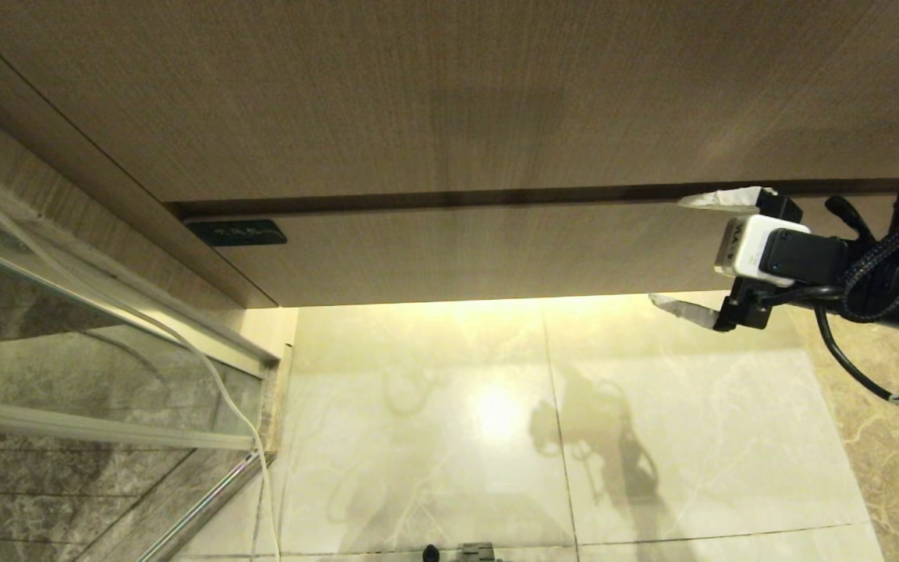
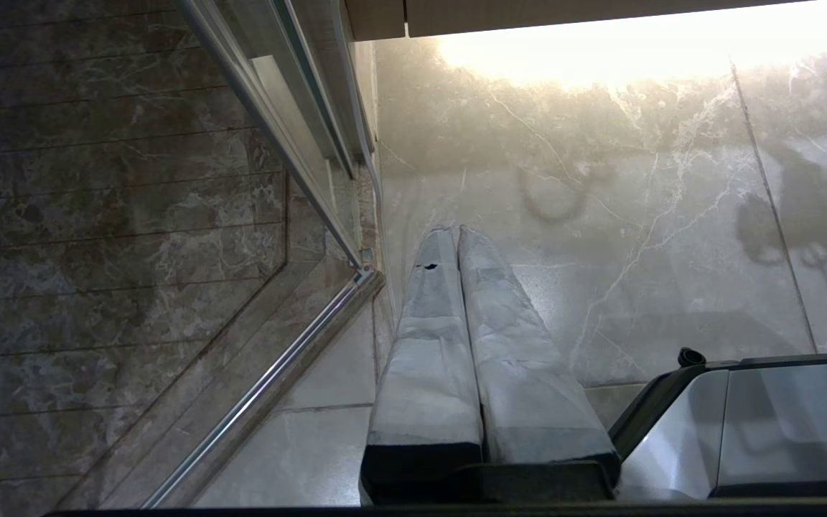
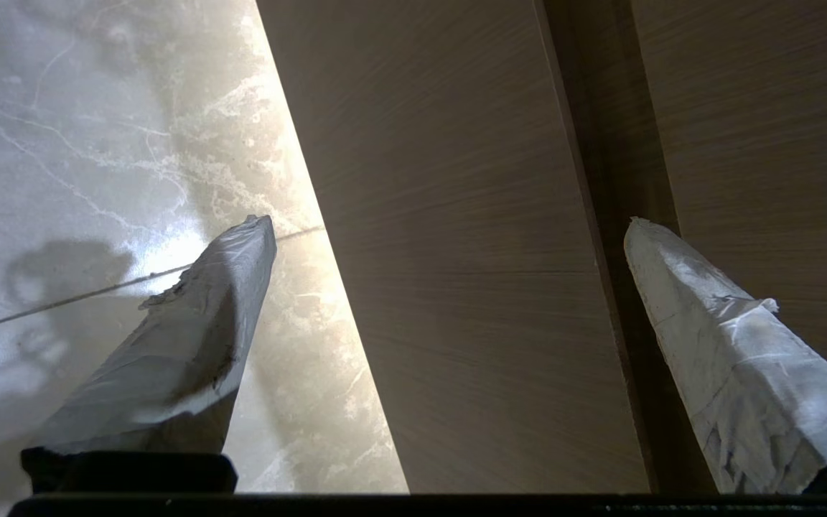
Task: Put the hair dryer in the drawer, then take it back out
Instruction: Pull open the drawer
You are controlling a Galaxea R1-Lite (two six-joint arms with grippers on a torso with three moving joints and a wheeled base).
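The drawer (image 1: 481, 250) shows as a wide light-brown wood-grain front, shut, with a dark gap along its top edge. My right gripper (image 1: 668, 250) is open at the drawer's right end. Its upper finger (image 1: 719, 199) sits level with the dark gap and its lower finger (image 1: 680, 308) hangs just below the front's bottom edge. In the right wrist view the drawer front (image 3: 471, 287) fills the space between the spread fingers of the right gripper (image 3: 448, 223), which hold nothing. The hair dryer is out of view. My left gripper (image 2: 455, 231) is shut and empty, parked pointing down at the floor.
A glass shower door (image 1: 67, 328) with a metal frame stands at the left, and a long thin white cable (image 1: 223, 390) hangs down along it. A small dark-green label (image 1: 236, 232) sits at the drawer's left end. Pale marble floor (image 1: 652, 437) lies below, lit from under the cabinet.
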